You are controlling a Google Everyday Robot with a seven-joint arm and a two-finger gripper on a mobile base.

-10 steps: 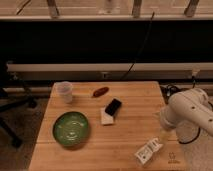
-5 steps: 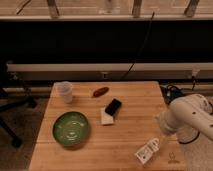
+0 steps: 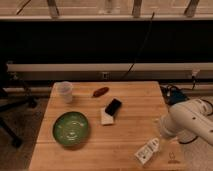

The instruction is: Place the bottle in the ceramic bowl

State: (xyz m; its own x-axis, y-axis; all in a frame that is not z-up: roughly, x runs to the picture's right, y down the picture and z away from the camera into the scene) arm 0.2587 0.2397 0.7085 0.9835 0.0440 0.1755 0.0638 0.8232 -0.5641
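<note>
The bottle (image 3: 148, 150) is small and clear with a white label. It lies on its side near the front right corner of the wooden table (image 3: 135, 97). The green ceramic bowl (image 3: 71, 129) sits on the left front part of the table and holds nothing. My gripper (image 3: 162, 131) is at the end of the white arm (image 3: 190, 121) that reaches in from the right. It hovers just above and to the right of the bottle, far to the right of the bowl.
A translucent plastic cup (image 3: 65, 91) stands at the back left of the table. A reddish oblong item (image 3: 100, 91) lies near the back middle. A black block (image 3: 113, 106) and a white piece (image 3: 106, 118) lie mid-table, between bowl and bottle. Cables hang behind the table.
The white arm has come down a little toward the bottle at the table's right side. The bottle, bowl and other items have not moved.
</note>
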